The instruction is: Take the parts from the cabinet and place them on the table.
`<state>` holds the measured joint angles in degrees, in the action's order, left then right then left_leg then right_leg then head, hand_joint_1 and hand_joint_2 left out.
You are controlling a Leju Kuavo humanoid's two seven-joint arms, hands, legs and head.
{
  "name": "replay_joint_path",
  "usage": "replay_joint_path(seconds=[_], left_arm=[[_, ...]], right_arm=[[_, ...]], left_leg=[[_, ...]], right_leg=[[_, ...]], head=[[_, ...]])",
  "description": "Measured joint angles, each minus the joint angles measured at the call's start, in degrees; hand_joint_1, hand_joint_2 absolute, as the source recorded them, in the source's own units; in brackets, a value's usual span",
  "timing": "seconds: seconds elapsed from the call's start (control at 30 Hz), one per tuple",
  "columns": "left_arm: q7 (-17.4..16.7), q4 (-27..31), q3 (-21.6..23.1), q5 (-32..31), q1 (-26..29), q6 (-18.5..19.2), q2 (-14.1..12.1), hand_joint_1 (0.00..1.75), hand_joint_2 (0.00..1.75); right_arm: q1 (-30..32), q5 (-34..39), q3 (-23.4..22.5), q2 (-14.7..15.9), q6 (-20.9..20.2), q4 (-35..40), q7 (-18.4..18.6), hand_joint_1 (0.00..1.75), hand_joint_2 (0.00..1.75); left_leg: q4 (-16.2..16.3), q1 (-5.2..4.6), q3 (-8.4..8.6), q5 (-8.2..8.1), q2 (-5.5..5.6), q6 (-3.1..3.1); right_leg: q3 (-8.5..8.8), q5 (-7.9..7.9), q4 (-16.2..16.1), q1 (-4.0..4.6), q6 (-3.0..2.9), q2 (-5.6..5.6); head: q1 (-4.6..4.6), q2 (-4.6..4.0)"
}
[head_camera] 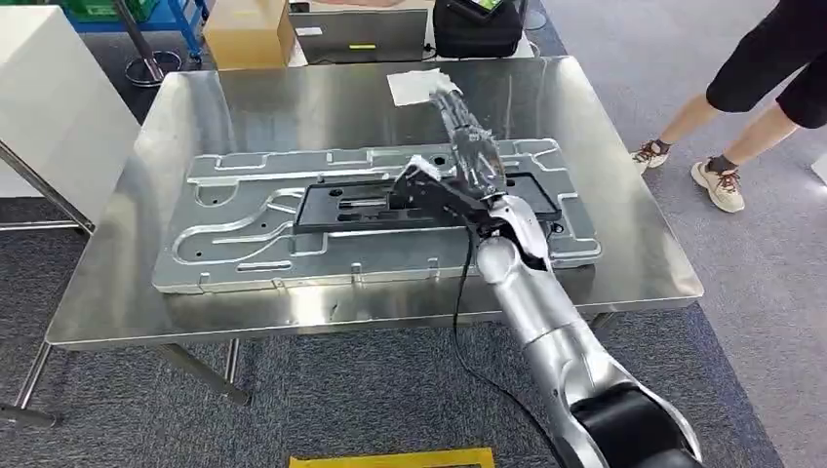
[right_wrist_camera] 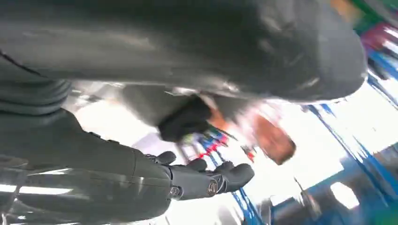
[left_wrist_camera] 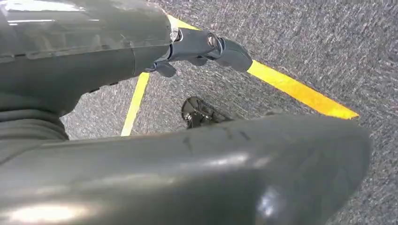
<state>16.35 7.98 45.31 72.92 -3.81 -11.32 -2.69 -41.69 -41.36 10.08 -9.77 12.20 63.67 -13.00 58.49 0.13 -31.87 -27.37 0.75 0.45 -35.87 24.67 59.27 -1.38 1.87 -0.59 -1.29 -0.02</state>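
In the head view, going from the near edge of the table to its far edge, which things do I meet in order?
Silver metal panel → black part lying on the panel, the right hand above it → white paper near the far edge.

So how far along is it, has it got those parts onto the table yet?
Looks mostly done: a large silver panel lies flat on the steel table, with a black frame resting on top. In hand: the right robot hand is stretched over the black frame, apparently empty. The left robot hand hangs open above the floor. Whether more parts remain, the pictures don't tell.
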Motion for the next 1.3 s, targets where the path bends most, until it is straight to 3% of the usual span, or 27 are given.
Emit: replay_joint_path(seconds=[0.1,0.13,0.23,0.37,0.43,0.53,0.6,0.7,0.77,0.8,0.87,1.03,1.1,1.13,1.17,1.2,1.27,1.3], left_arm=[[0.2,0.0,0.0,0.5,0.2,0.0,0.1,0.00,0.00],[0.3,0.0,0.0,0.7,0.2,-0.1,0.1,0.00,0.00],[0.5,0.0,0.0,1.2,0.4,-0.3,0.3,0.00,0.00],[0.7,0.0,0.0,1.9,0.4,-0.3,0.5,0.00,0.00],[1.0,0.0,-0.1,2.9,0.4,-0.5,0.6,0.00,0.00],[1.3,0.0,-0.3,3.7,0.5,-0.8,0.9,0.00,0.00],[1.3,0.0,-0.3,3.8,0.6,-0.9,1.0,0.00,0.00],[1.6,0.0,-0.3,4.1,0.5,-0.9,1.1,0.00,0.00],[1.8,0.0,-0.3,4.6,0.5,-0.9,1.1,0.00,0.00],[1.9,0.0,-0.3,4.7,0.5,-0.9,1.2,0.00,0.00],[2.0,0.0,-0.3,5.2,0.6,-0.9,1.2,0.00,0.00],[2.7,0.0,-0.3,6.6,0.6,-1.1,1.4,0.00,0.00],[2.7,0.0,-0.3,6.8,0.5,-1.1,1.6,0.00,0.00],[2.7,0.0,-0.3,6.8,0.5,-1.1,1.7,0.00,0.00],[2.7,0.0,-0.3,6.7,0.4,-1.2,1.9,0.00,0.00],[2.8,0.0,-0.3,6.7,0.4,-1.3,1.9,0.00,0.00],[3.0,0.0,-0.3,6.8,0.4,-1.7,2.1,0.00,0.00],[3.1,0.0,-0.3,6.8,0.4,-1.9,2.1,0.00,0.00]], right_arm=[[2.7,9.0,0.0,0.8,0.1,11.9,-0.7,0.00,0.00],[4.4,13.0,0.0,1.4,0.5,16.6,-1.9,0.00,1.75],[9.0,23.6,-0.2,3.1,1.3,27.8,-5.5,0.00,1.75],[13.9,31.0,-0.7,5.2,-0.5,37.2,-7.2,0.00,1.75],[17.1,39.9,-0.8,7.1,-7.8,40.3,-8.7,0.00,1.75],[23.7,48.8,-2.5,8.2,-24.2,43.8,-15.9,0.00,1.75],[26.8,49.8,-4.0,8.2,-27.5,45.1,-17.5,0.00,1.75],[29.3,48.4,-5.2,8.3,-29.8,46.4,-17.6,0.00,1.75],[33.0,46.0,-6.3,7.9,-30.3,47.2,-19.7,0.00,1.75],[35.2,45.5,-7.3,7.3,-30.4,47.7,-21.6,0.00,0.00],[39.8,46.8,-9.8,5.6,-30.8,48.3,-24.2,0.00,0.00],[49.1,47.3,-17.0,1.9,-29.5,47.8,-23.0,0.00,0.00],[50.7,47.3,-18.7,1.2,-29.5,47.6,-23.0,0.00,0.00],[51.2,47.2,-19.5,0.8,-29.3,47.6,-22.9,0.00,0.00],[51.6,47.1,-20.2,0.7,-28.9,47.5,-22.5,0.00,0.00],[51.8,46.7,-21.0,0.4,-28.5,47.5,-22.3,0.00,0.00],[52.4,46.0,-22.0,0.0,-28.2,47.2,-22.0,0.00,0.00],[52.9,45.5,-22.4,-0.1,-28.0,47.1,-21.9,0.00,0.00]], left_leg=[[0.0,-0.01,0.04,-0.03,-0.03,-0.05],[0.0,-0.01,0.04,-0.03,0.01,-0.04],[0.0,0.00,0.06,-0.11,0.02,-0.03],[0.0,0.00,0.13,-0.21,-0.09,-0.04],[0.0,0.00,0.24,-0.23,-0.10,-0.04],[0.0,0.01,0.26,-0.26,-0.06,-0.01],[0.0,0.01,0.26,-0.31,-0.08,-0.06],[0.0,0.01,0.36,-0.32,-0.12,-0.06],[0.0,-0.16,0.45,-0.37,-0.10,0.03],[0.0,-0.16,0.45,-0.41,-0.06,0.08],[0.2,-0.18,0.48,-0.37,0.02,0.14],[0.6,-0.42,0.16,-0.39,0.02,0.39],[0.5,-0.55,0.16,-0.09,0.02,0.82],[-0.4,0.03,0.19,0.65,-0.15,1.39],[-0.8,0.12,0.29,1.17,-0.51,1.64],[-1.0,0.16,-0.07,1.62,-0.59,2.07],[-0.9,0.01,-0.92,2.09,-0.75,2.03],[-0.9,-0.07,-1.39,2.37,-0.83,1.97]], right_leg=[[0.02,0.00,-0.1,0.00,-0.01,-0.03],[0.05,0.01,-0.1,0.00,-0.01,0.01],[0.11,0.01,-0.1,0.00,-0.01,0.01],[0.14,0.02,-0.2,-0.01,-0.01,-0.13],[0.27,0.04,-0.2,0.01,0.00,-0.11],[0.34,0.10,-0.2,0.02,0.03,-0.07],[0.33,0.10,-0.2,0.03,0.02,-0.11],[0.36,0.12,-0.2,0.03,0.01,-0.15],[0.55,0.13,-0.4,0.02,0.04,-0.08],[0.61,0.16,-0.4,0.02,0.09,-0.02],[0.70,0.10,-0.4,-0.01,0.18,0.04],[0.70,-0.18,-0.4,-0.32,0.61,-0.03],[0.86,-0.56,-0.8,-0.40,1.14,-0.08],[0.83,-0.64,-0.8,-0.35,1.44,-0.19],[0.44,0.66,0.0,-0.50,1.39,0.00],[-0.74,3.92,3.2,-0.38,1.27,0.15],[-3.76,9.15,11.9,-0.39,1.46,0.19],[-4.78,10.70,15.4,-0.39,1.49,0.20]], head=[[0.00,0.00],[0.00,0.00],[0.00,0.00],[0.00,0.00],[0.00,0.00],[0.00,0.00],[0.00,0.00],[0.00,0.00],[0.00,0.00],[0.00,0.00],[0.00,0.00],[0.00,0.00],[0.00,0.00],[0.00,0.00],[0.00,0.00],[0.00,0.00],[0.00,0.00],[0.00,0.00]])
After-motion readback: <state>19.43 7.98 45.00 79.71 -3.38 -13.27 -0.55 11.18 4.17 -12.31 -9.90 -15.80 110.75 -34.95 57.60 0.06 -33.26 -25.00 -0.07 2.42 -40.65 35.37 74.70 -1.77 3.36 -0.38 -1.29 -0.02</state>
